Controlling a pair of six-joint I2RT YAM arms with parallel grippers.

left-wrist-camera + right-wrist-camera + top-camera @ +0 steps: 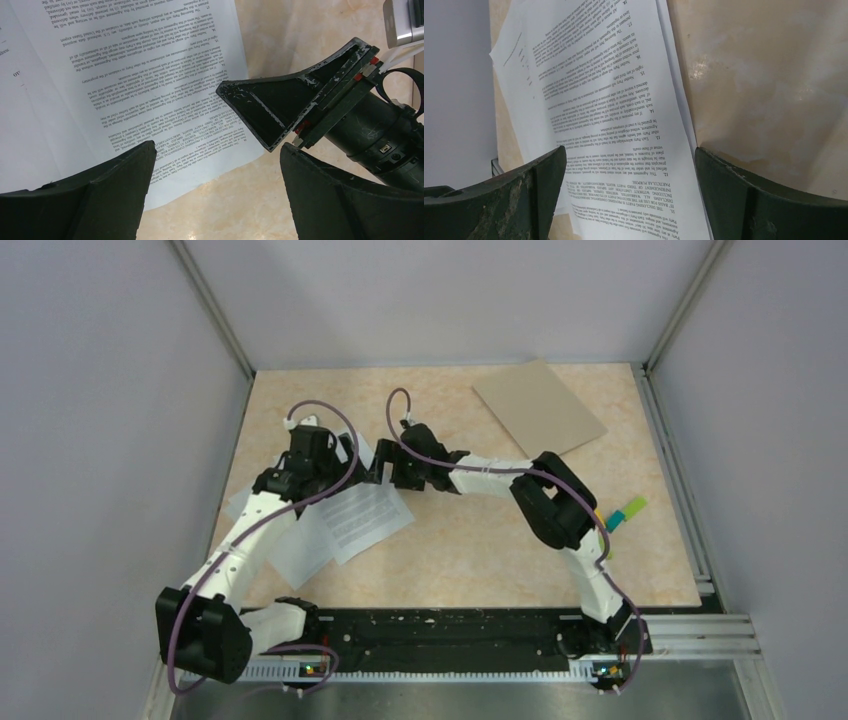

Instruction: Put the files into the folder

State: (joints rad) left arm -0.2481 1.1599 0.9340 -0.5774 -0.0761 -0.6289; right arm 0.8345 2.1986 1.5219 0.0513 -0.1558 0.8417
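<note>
Evidently at pick-up: poised with left gripper (217, 155) and right gripper (630, 152) both spread wide, empty, over printed white paper sheets (352, 520) at near left. Well apart from flat brown kraft-cardboard folder (540, 408), far right. Next: pinching a thin sheet edge, low and shallow.

a beige marbled bench (470, 560) sits between plain grey walls (90, 420). near its right edge lie a small green block (635, 505) and a teal one (615, 522), end to end. an aluminium rail (672, 470) runs along the right side.
</note>
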